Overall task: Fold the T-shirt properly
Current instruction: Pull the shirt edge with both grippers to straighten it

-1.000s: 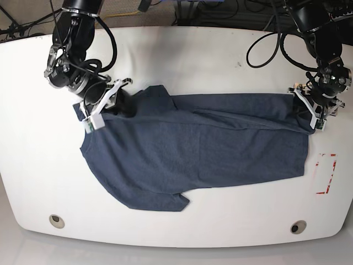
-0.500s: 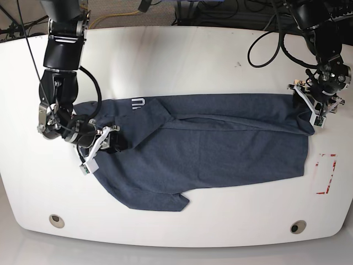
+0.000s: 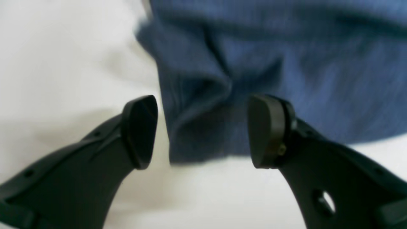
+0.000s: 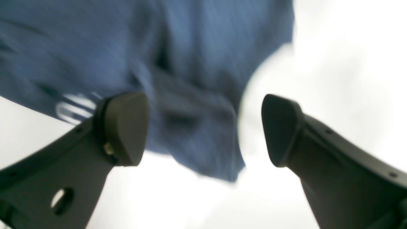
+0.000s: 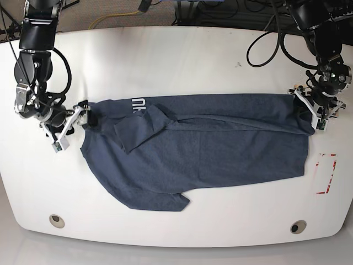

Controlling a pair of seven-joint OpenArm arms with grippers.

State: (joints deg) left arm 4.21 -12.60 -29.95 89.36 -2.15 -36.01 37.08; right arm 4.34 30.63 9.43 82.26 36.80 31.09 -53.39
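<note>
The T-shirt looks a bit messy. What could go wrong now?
The T-shirt lies crooked, with a flap doubled over near its white lettering; folding now could trap that wrinkle. The right hand is open above the cloth with nothing between its fingers, so moving won't drag it. The left hand straddles a bunched edge and may pinch extra layers.

T-shirt flat on table

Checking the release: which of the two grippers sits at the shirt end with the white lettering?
The right gripper, at the base view's left; the lettering lies beside it. The left gripper is at the T-shirt's plain end.
</note>
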